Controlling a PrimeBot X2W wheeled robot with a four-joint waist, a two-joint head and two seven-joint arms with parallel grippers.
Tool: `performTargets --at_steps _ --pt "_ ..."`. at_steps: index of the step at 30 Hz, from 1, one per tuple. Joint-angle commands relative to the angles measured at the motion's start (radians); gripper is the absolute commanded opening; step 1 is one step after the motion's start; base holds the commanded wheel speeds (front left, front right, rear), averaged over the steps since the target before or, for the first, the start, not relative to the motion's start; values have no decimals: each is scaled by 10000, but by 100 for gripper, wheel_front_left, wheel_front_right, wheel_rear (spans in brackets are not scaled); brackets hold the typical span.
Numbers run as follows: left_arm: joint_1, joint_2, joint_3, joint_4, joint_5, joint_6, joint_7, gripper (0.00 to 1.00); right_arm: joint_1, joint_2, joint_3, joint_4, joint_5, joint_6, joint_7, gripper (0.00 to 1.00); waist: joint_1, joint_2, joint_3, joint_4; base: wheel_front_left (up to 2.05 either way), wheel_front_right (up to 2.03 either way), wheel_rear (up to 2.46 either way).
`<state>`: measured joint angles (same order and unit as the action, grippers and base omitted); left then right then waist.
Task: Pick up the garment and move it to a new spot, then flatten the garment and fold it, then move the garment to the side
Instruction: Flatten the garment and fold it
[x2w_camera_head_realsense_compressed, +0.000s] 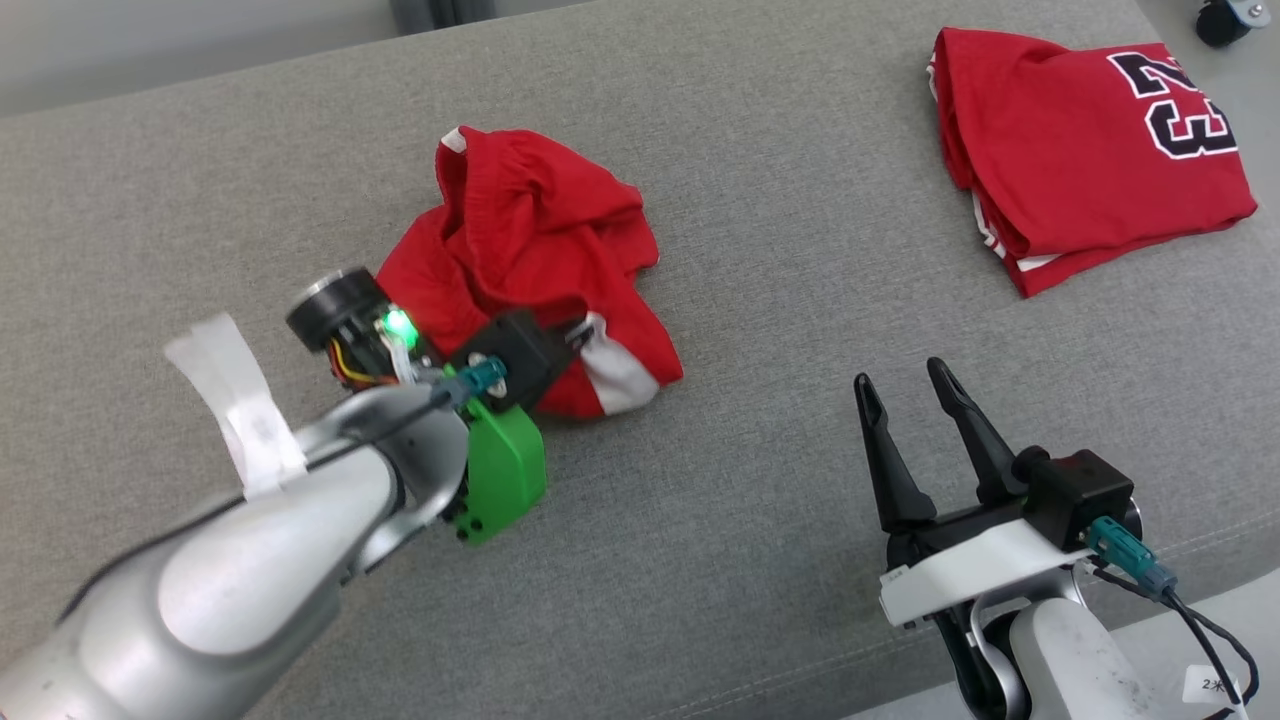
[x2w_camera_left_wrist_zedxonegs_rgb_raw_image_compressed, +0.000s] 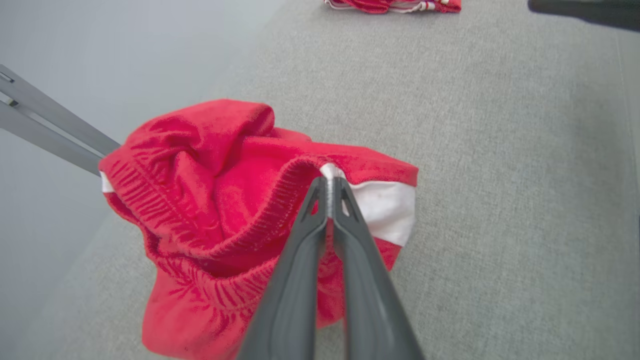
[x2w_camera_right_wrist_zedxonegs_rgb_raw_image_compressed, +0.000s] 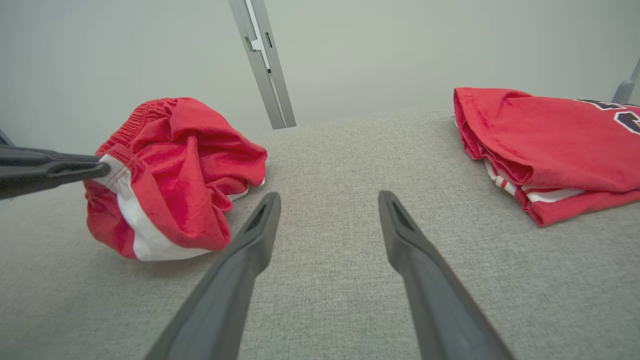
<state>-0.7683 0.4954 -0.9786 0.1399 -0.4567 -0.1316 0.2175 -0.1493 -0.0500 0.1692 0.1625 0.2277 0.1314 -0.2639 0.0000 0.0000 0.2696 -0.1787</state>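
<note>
A crumpled red garment (x2w_camera_head_realsense_compressed: 520, 250) with a ribbed waistband and a white stripe lies bunched on the grey surface (x2w_camera_head_realsense_compressed: 760, 300), left of centre. My left gripper (x2w_camera_left_wrist_zedxonegs_rgb_raw_image_compressed: 327, 187) is shut on the garment (x2w_camera_left_wrist_zedxonegs_rgb_raw_image_compressed: 210, 200), pinching its edge where the waistband meets the white stripe. From the right wrist the same gripper (x2w_camera_right_wrist_zedxonegs_rgb_raw_image_compressed: 100, 167) comes in from the left and holds the garment (x2w_camera_right_wrist_zedxonegs_rgb_raw_image_compressed: 175, 175) at that white stripe. My right gripper (x2w_camera_head_realsense_compressed: 905, 385) stands open near the front edge, to the right of the garment, with nothing between its fingers (x2w_camera_right_wrist_zedxonegs_rgb_raw_image_compressed: 260, 225).
A folded red jersey (x2w_camera_head_realsense_compressed: 1080, 150) with a black number lies at the far right of the grey surface, also seen as the jersey (x2w_camera_right_wrist_zedxonegs_rgb_raw_image_compressed: 550, 145) from the right wrist. A grey metal post (x2w_camera_right_wrist_zedxonegs_rgb_raw_image_compressed: 262, 60) rises behind the surface. A caster wheel (x2w_camera_head_realsense_compressed: 1225, 20) sits at the top right.
</note>
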Motion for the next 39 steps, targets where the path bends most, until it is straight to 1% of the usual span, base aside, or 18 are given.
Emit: performTargets --at_steps 1,6,11,13,16,18,20,23,27,30,32,34,35,37,39 --pt "-509 149 76 -134 -189 18 -135 0 -73 -11 33 34 65 -16 -4 100 0 0 -112 -88 0 0 0" --pt "-1963 60 284 -511 -517 18 -356 0 -98 -9 136 40 184 -16 -4 100 0 0 -233 -271 0 0 0" --pt "-3597 -576 681 -186 -594 33 -499 0 -154 -11 180 73 278 -16 -4 100 0 0 -245 -384 0 0 0" --pt "-4140 -917 900 8 -612 144 -536 0 -139 -9 193 83 294 -16 -4 100 0 0 -295 -429 0 0 0" --pt "-4478 -1316 1081 230 -826 292 -436 0 -43 -11 180 87 274 -16 -4 100 0 0 -417 -436 0 0 0" --pt "-4296 -1332 1169 243 -998 373 -335 0 30 -9 125 86 248 -16 -4 100 0 0 -502 -419 0 0 0" --pt "-3580 -1143 1114 107 -1390 394 -222 0 104 -9 63 55 236 -16 -4 100 0 0 -587 -386 0 0 0" --pt "-2177 -504 1027 -394 -1836 609 -278 0 257 -9 -56 5 104 -16 -4 100 0 0 -621 -210 0 0 0" --pt "149 275 1021 -1064 -2279 1322 -835 0 394 -9 -346 -16 -122 -16 -4 100 0 0 -525 213 0 0 0" --pt "1343 781 1088 -1342 -2490 1825 -1233 0 360 -247 -540 1 -23 -16 -4 100 0 0 -418 640 0 0 0" --pt "2097 1067 1105 -1395 -2504 2123 -1511 0 187 -507 -616 99 245 -16 -4 100 0 0 -324 960 0 0 0" --pt "2537 1243 1147 -1351 -2559 2285 -1730 0 -30 -858 -602 270 654 -16 -4 100 0 0 -232 1238 0 0 0" --pt "2683 1337 1162 -1289 -2569 2335 -1813 0 -134 -998 -560 417 980 -16 -4 100 0 0 -204 1340 0 0 0" --pt "2881 1488 1176 -1109 -2501 2405 -1982 0 -445 -1564 -309 752 1630 -16 -4 100 0 0 -123 1598 0 0 0" --pt "3026 1526 1206 -903 -2587 2396 -2142 0 -795 -2132 267 1168 2575 -16 -4 100 0 0 -57 1814 0 0 0"
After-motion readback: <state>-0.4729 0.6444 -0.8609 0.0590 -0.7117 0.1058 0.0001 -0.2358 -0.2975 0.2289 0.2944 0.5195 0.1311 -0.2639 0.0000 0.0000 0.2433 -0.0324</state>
